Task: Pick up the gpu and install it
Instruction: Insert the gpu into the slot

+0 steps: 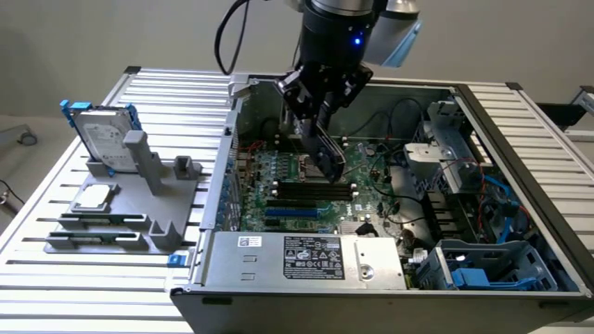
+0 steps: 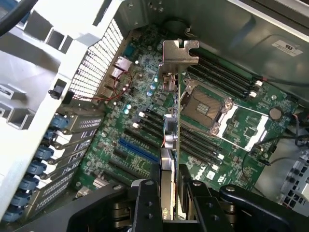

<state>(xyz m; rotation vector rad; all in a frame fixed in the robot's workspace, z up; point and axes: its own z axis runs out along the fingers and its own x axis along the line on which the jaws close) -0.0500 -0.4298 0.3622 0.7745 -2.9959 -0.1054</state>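
- The gripper [image 1: 318, 142] is pinching the gpu [image 1: 327, 158], with its fingers [image 2: 145, 205] pressed on both flat sides of the card.
- The gpu stands on edge inside the open computer case [image 1: 519, 132], high over the motherboard [image 1: 297, 202], beside the processor socket [image 2: 203, 108].
- The card does not touch the board.
- The silver bracket [image 2: 179, 52] is at the card's end far from the fingers.

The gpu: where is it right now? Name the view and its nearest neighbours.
In the exterior view, the gpu is clamped edge-on in the gripper, over the middle of the motherboard inside the open case, by the processor socket.
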